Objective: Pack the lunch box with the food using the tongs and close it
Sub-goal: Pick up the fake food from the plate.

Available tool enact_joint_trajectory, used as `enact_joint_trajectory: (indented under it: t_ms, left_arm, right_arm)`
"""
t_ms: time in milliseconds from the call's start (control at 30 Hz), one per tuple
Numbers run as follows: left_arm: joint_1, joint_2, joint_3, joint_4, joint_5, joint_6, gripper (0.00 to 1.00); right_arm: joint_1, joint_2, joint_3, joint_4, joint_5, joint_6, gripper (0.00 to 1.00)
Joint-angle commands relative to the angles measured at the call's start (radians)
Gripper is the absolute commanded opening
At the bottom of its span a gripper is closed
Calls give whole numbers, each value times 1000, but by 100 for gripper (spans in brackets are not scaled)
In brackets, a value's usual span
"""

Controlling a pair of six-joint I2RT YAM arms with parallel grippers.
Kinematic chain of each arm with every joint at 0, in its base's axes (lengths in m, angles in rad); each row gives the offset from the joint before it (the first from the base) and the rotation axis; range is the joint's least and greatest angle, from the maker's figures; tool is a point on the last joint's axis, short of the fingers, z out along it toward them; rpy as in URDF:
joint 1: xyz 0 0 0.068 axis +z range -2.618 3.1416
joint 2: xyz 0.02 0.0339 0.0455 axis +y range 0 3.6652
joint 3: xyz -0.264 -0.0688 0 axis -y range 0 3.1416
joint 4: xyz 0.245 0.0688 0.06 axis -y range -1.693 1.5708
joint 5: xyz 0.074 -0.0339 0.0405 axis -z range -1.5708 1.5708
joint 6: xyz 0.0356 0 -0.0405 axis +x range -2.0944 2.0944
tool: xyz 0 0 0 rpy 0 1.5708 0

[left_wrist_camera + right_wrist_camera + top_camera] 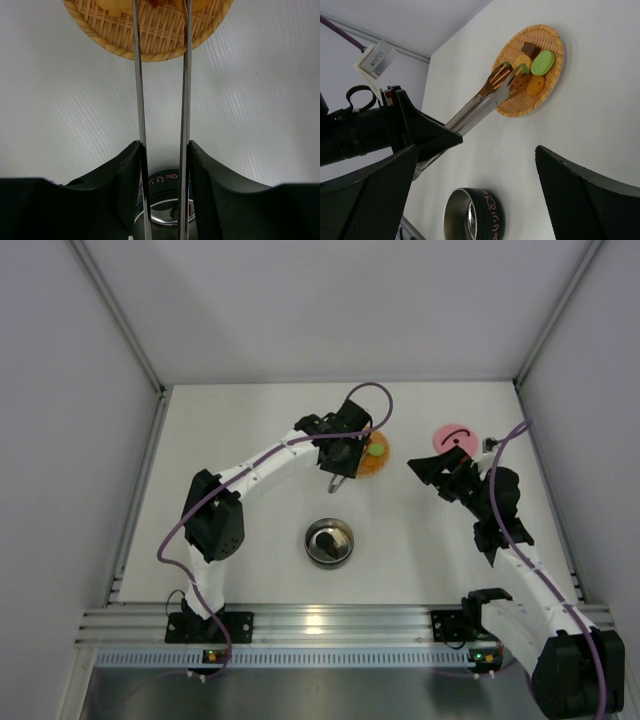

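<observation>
The lunch box (329, 542) is a small round steel bowl with a shiny rim, standing open on the white surface (230, 410) at lower centre of the overhead view; something dark shows inside it, though I cannot tell what. Its pink round lid (455, 437), crossed by a thin black curved line, lies flat at the right of that view, well apart from the bowl. In the right wrist view the bowl sits at the bottom edge, and its outer wall carries a dark band with pink hand-drawn marks (letters or doodles, too small and skewed to read); the left wrist view catches the same pink marks low between the fingers, equally illegible. The tongs (475, 107) are slim and silver-grey, with two long arms ending in flat slotted tips. They run from the left of the right wrist view up to the woven orange-brown plate (555, 37) at upper right, their tips apart over its near side. The food (542, 62) on that plate includes a bright green round, a brown block, a yellow piece and an orange round, all close together. The left hand (163, 147) is clamped on the tongs, one finger pressing each arm from outside. The right hand (438, 462) stands wide open and holds nothing, just beside the lid's near edge in the overhead view.
</observation>
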Motion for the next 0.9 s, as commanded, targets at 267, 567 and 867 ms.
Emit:
enact_joint_trajectory:
  t_ms: [267, 567, 867]
  left_arm:
    - [6, -44, 29, 10, 14, 7, 38]
    - [6, -98, 29, -11, 3, 11, 33]
    - [6, -141, -19, -10, -4, 10, 30]
  right_arm:
    - [-16, -9, 31, 26, -1, -18, 100]
    - [-16, -8, 27, 31, -1, -17, 100]
    - [-16, -8, 26, 32, 0, -15, 99]
